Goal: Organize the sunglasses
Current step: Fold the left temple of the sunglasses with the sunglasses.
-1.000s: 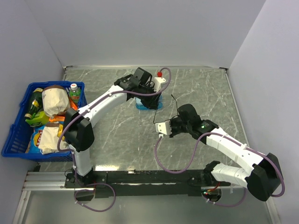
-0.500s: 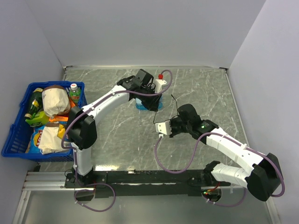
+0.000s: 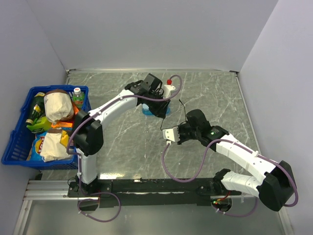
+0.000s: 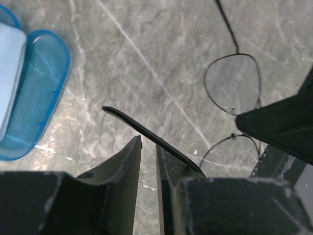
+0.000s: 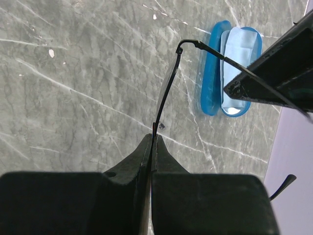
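The sunglasses [image 3: 182, 110], thin black wire, are held above the table by my right gripper [image 3: 184, 126]. In the right wrist view the jaws [image 5: 153, 139] are shut on the frame [image 5: 166, 90]. My left gripper [image 3: 159, 105] hovers beside the blue case [image 3: 147, 110]. In the left wrist view its jaws [image 4: 148, 144] stand almost together with nothing between them. One slim temple arm [image 4: 146, 133] lies across the tip of the right finger [image 4: 168, 164]. The lenses [image 4: 232, 83] show past it. The open case [image 4: 36, 98] holds the light-blue cloth [image 4: 10, 73].
A blue basket [image 3: 19, 137] with snack bags and bottles stands at the left edge of the table. Grey walls close in the back and both sides. In the right wrist view the case [image 5: 211, 78] with the cloth [image 5: 237, 49] lies beyond the glasses, and the left gripper's finger [image 5: 266, 68] is beside it.
My left gripper has come down a little. The right arm and the sunglasses have stayed in place.
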Available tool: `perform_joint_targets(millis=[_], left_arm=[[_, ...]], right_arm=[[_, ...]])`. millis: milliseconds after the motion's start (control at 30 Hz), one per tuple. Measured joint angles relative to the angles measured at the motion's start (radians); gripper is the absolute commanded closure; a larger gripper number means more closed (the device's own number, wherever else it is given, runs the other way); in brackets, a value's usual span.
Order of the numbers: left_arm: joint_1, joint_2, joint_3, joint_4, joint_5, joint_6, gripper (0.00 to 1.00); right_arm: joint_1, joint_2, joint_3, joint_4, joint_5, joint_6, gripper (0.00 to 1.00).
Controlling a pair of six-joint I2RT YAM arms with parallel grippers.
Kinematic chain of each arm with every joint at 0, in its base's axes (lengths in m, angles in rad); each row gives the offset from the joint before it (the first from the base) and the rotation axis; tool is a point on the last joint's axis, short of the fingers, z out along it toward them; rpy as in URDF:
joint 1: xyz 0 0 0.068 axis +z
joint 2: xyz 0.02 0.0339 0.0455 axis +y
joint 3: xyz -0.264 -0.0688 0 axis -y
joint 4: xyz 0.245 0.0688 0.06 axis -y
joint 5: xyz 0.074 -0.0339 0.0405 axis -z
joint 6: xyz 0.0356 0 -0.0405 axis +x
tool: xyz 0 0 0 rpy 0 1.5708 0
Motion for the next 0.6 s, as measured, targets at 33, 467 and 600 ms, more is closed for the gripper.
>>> perform_joint_targets(millis=[33,467,600], left_arm=[[-0.001,0.001,0.000,0.000,-0.018,-0.004,0.75],[0.146,-0.073,-0.039,0.036,-0.081,-0.042,0.68],[0.151,-0.119,-0.039,0.042,-0.092,-0.041,0.69]], right_arm=[[0.000,0.000,0.000,0.000,0.000,0.000,1.00],[0.000,-0.018,0.000,0.000,-0.004,-0.001,1.00],[0.000,-0.019,0.000,0.000,-0.003,-0.001,1.00]])
